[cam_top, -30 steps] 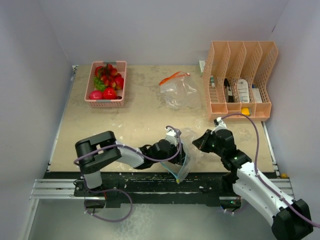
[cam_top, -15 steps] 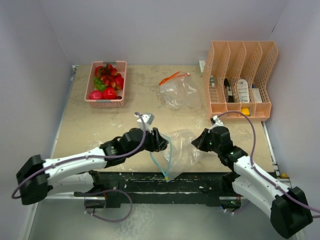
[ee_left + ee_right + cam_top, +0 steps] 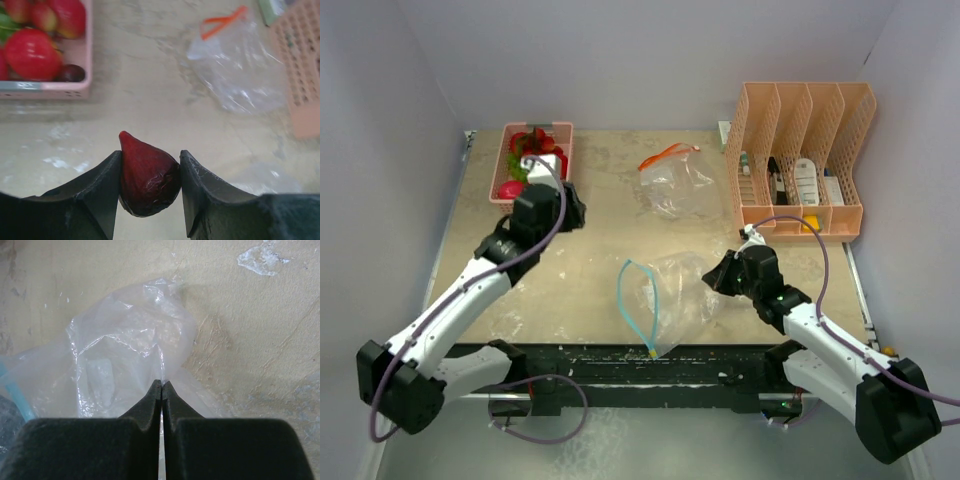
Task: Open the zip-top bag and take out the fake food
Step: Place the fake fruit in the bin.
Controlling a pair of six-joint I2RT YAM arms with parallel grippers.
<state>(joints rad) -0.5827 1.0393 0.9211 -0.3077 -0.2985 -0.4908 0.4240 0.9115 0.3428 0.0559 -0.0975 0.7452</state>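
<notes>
A dark red, fig-shaped piece of fake food [image 3: 149,175] sits clamped between my left gripper's [image 3: 150,153] fingers. That left gripper [image 3: 572,212] hovers by the front right corner of the pink basket [image 3: 508,206]. More fake food [image 3: 524,140] fills the basket: red balls [image 3: 31,52] and strawberries. The clear zip-top bag [image 3: 678,290] lies near the front edge, its blue zip [image 3: 628,300] spread in an open loop. My right gripper [image 3: 722,276] is shut on a fold of this bag [image 3: 120,350], the jaws of the right gripper [image 3: 161,383] pressed together on the film.
A second clear bag with an orange zip [image 3: 672,185] lies at the back centre, also seen as the crumpled bag [image 3: 240,70] in the left wrist view. A peach file organizer [image 3: 800,160] with small items stands at the back right. White walls enclose the table.
My left arm has pulled out of the bag's mouth and swung back left to the basket with the dark red piece. The right gripper kept its hold; the bag now lies flatter.
</notes>
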